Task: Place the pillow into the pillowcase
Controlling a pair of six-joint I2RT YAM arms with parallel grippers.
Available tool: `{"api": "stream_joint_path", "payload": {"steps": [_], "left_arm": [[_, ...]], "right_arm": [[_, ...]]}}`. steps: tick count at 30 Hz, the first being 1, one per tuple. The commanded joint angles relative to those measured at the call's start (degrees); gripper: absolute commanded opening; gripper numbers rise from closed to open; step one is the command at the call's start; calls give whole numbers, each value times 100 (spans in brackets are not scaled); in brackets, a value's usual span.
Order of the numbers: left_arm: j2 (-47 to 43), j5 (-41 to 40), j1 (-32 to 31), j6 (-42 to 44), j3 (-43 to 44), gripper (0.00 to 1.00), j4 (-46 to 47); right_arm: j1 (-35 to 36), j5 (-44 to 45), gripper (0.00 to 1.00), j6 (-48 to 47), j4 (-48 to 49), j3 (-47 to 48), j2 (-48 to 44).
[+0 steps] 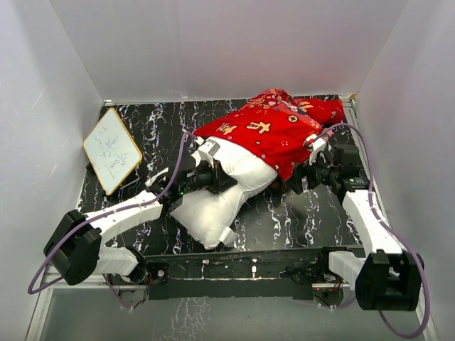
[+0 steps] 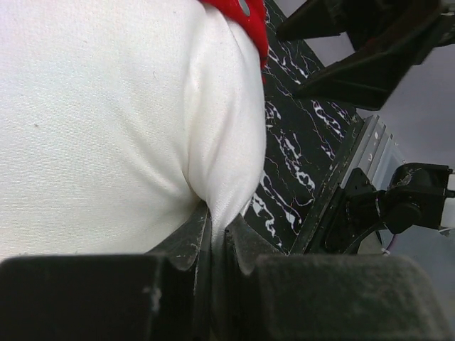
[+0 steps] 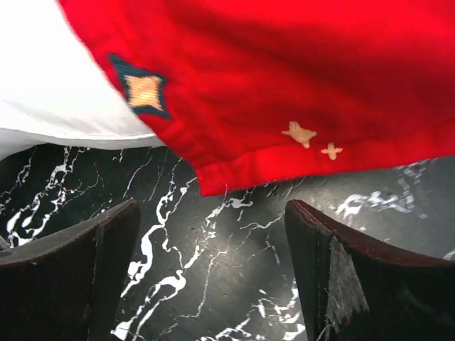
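Observation:
The white pillow [image 1: 217, 195] lies slantwise on the black marbled table, its far end tucked inside the red printed pillowcase [image 1: 270, 131]. My left gripper [image 1: 213, 176] is shut on a pinched fold of the pillow [image 2: 142, 121] at its left side; the fold runs down between the fingers [image 2: 186, 241]. My right gripper [image 1: 300, 181] stands open just off the pillowcase's near right corner. In the right wrist view the red hem [image 3: 284, 92] hangs a little beyond the spread fingers [image 3: 320, 256], with only bare table between them and the pillow [image 3: 50, 85] at upper left.
A small wood-framed white board [image 1: 111, 150] lies at the table's left. White walls enclose the table on three sides. A black rail [image 1: 242, 263] runs along the near edge between the arm bases. The right arm's links [image 2: 370, 50] show in the left wrist view.

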Motion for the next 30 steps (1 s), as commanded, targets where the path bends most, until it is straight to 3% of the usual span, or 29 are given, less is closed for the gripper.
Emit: {"api": "stream_joint_path", "payload": {"steps": [1, 10, 16, 18, 21, 24, 26, 28, 30], "left_arm": [[-131, 232, 24, -22, 385, 0, 38], [-85, 442, 18, 120, 1159, 0, -344], [28, 540, 37, 270, 1623, 0, -688], [30, 541, 37, 314, 1730, 0, -761], [29, 536, 72, 356, 1863, 0, -865], [14, 495, 104, 440, 1999, 0, -967], [1, 436, 146, 495, 2086, 0, -1031], [-1, 410, 216, 515, 2180, 0, -1060], [15, 430, 296, 463, 2268, 0, -1029]], "right_arm": [[-11, 145, 83, 516, 578, -32, 460], [200, -171, 85, 1052, 2457, -505, 1597], [457, 565, 84, 1592, 3830, -585, 1744], [455, 928, 72, 1693, 4002, -493, 1649], [439, 1523, 39, 1781, 4013, -356, 1372], [428, 1618, 17, 1582, 3841, -258, 989], [432, 1539, 9, 1331, 3284, 35, 891], [428, 1228, 8, 985, 2611, 491, 823], [432, 319, 8, 555, 2021, 1107, 880]]}}
